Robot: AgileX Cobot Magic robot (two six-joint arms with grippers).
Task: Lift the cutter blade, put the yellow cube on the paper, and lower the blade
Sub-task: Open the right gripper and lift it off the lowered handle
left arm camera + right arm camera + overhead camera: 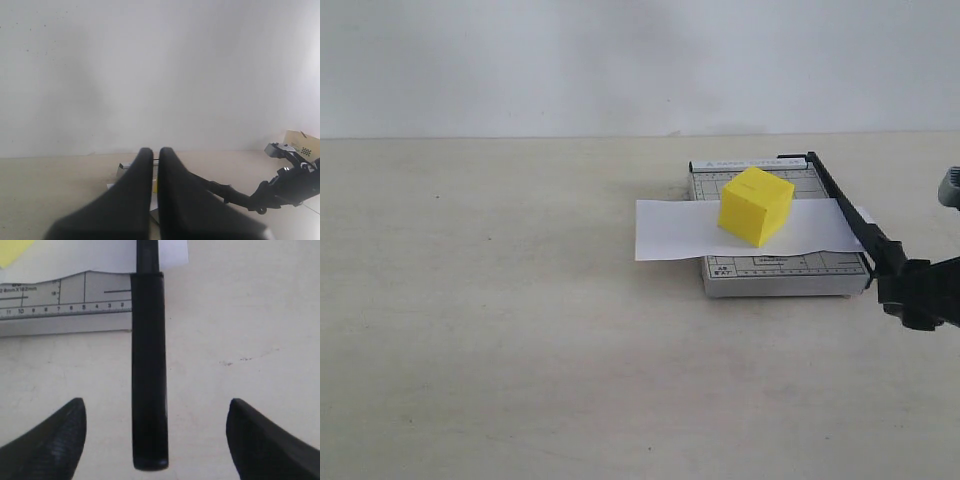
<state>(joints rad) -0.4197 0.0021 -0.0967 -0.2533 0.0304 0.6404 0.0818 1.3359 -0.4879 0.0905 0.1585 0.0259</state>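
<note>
The yellow cube (756, 206) sits on the paper (670, 232) beside the lowered cutter blade (840, 205), whose handle (149, 365) lies between the released right gripper's (155, 407) fingers, so a crooked retreat might snag and lift it.

Bright yellow is being shown by the cube (756, 206) and plain white by the paper (665, 232). Pale grey with a black printed grid and ruler marks is being displayed by the cutter base (785, 268), solid black by the cutter blade (842, 200).
</note>
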